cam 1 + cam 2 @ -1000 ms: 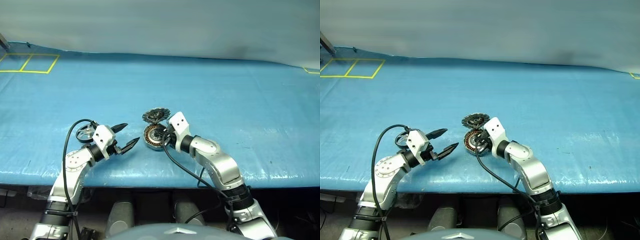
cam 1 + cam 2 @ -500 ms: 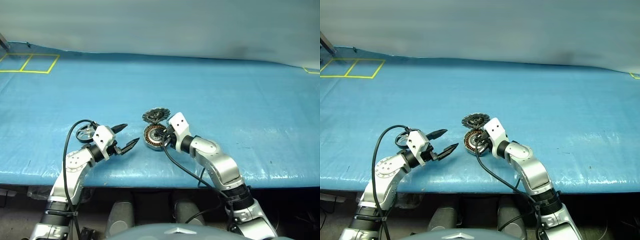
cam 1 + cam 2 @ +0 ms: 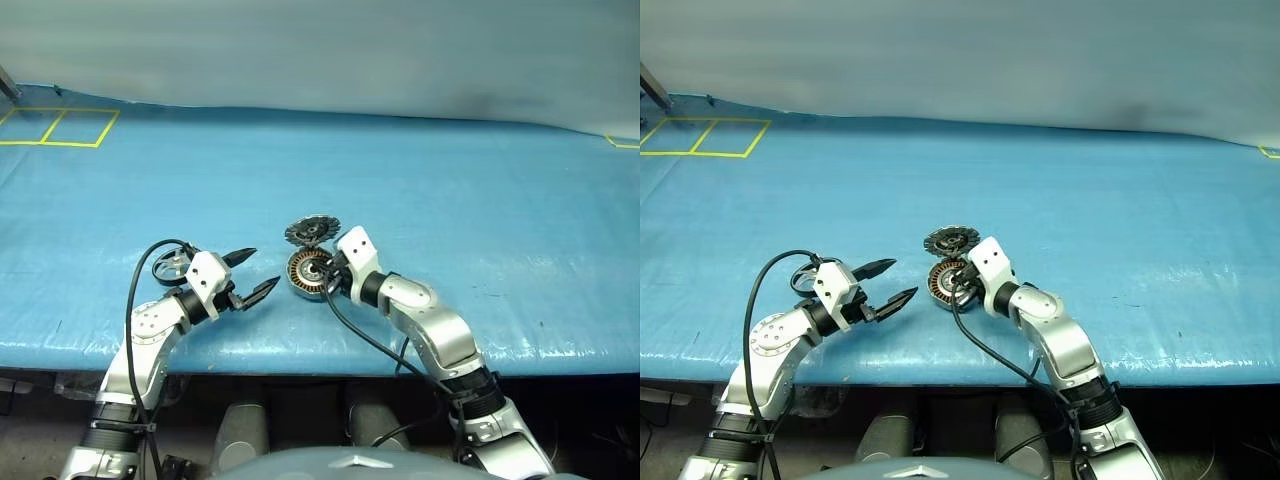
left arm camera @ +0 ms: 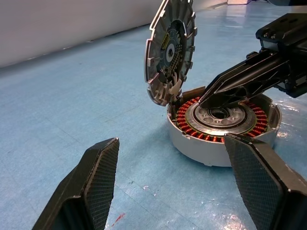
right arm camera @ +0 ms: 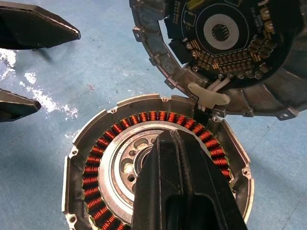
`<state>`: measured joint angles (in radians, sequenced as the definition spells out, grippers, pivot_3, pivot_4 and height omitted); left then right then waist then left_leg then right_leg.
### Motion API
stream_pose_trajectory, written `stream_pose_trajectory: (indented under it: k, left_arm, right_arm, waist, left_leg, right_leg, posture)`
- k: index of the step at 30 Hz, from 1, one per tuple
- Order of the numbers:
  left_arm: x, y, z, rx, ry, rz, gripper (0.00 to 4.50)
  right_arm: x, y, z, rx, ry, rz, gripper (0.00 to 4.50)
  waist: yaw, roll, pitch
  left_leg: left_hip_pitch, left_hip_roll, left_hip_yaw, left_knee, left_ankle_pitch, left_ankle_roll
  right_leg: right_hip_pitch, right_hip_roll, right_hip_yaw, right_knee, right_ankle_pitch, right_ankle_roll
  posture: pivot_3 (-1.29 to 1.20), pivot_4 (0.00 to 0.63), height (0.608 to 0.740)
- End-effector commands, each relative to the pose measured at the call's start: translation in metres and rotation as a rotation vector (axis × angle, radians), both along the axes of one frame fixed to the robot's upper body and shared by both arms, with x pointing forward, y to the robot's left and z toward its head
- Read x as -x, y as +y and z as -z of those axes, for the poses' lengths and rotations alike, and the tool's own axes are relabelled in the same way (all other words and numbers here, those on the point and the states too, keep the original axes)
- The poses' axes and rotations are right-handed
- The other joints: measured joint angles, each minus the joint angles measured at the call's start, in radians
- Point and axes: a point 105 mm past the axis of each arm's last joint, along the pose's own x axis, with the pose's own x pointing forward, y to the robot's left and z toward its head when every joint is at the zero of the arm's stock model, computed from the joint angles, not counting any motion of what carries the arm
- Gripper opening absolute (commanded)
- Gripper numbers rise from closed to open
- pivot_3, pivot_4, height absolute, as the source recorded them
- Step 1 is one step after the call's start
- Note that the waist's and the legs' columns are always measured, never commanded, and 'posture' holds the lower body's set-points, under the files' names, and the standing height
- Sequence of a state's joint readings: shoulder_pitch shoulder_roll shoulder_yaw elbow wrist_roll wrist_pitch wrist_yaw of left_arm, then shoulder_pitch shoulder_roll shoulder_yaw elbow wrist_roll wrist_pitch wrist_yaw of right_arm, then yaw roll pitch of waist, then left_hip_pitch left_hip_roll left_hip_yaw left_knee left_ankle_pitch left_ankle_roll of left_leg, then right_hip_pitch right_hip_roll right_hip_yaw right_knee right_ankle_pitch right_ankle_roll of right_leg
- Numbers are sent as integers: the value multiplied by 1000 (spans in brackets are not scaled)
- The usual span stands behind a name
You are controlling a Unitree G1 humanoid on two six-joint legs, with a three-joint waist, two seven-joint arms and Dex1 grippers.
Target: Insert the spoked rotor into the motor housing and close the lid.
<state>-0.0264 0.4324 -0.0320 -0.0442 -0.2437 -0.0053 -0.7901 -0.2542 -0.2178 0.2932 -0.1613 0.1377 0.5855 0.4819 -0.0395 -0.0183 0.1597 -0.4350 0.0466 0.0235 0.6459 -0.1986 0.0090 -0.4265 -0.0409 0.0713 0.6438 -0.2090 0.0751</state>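
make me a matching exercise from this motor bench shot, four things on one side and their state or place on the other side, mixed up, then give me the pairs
Things:
1. lid
2. motor housing
3. left gripper
4. right gripper

States or places:
A. fingers spread apart, holding nothing
B. fingers together, tips over the centre of the winding ring
C. standing open, tilted up from the rim
D. lying flat on the blue table cover, copper windings showing

Pairs: 1-C, 2-D, 3-A, 4-B

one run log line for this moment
left gripper: open, beside silver round motor housing | right gripper: shut, over its bearing | toothed grey lid: upright, open
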Motion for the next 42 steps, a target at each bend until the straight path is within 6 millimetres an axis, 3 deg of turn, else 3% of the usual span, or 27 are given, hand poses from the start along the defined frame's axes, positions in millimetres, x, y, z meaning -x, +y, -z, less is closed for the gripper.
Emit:
stream_pose_trajectory:
  k: [1, 16, 26, 42]
  left_arm:
    - [1, -3, -5, 16, -23, 14, 3802]
    - [1, -2, -6, 13, -25, 10, 3802]
    - [1, -1, -6, 11, -24, 5, 3802]
    - [2, -2, -3, 14, -13, 6, 3802]
  right_arm:
    - [5, 2, 6, 27, 11, -22, 25]
    - [10, -1, 25, 107, 42, -25, 25]
    - [7, 6, -10, -24, -20, -44, 25]
    - [8, 7, -26, -29, -71, -47, 25]
  waist:
    - [0, 0, 0]
    - [1, -4, -4]
    - [2, -5, -5]
    - [3, -5, -5]
  left_leg:
    - [0, 0, 0, 0, 0, 0]
    - [4, 0, 0, 0, -1, -1]
    - [2, 0, 1, 0, -1, -2]
    - [-1, 0, 1, -1, -1, -2]
  right_leg:
    - [0, 0, 0, 0, 0, 0]
    - [-1, -1, 0, -1, 0, 0]
    - [-1, -2, -1, -1, 0, -1]
    - [-1, -2, -1, -1, 0, 0]
  posture:
    - [0, 150, 740]
    - [0, 150, 740]
    - [0, 150, 740]
    - [0, 150, 740]
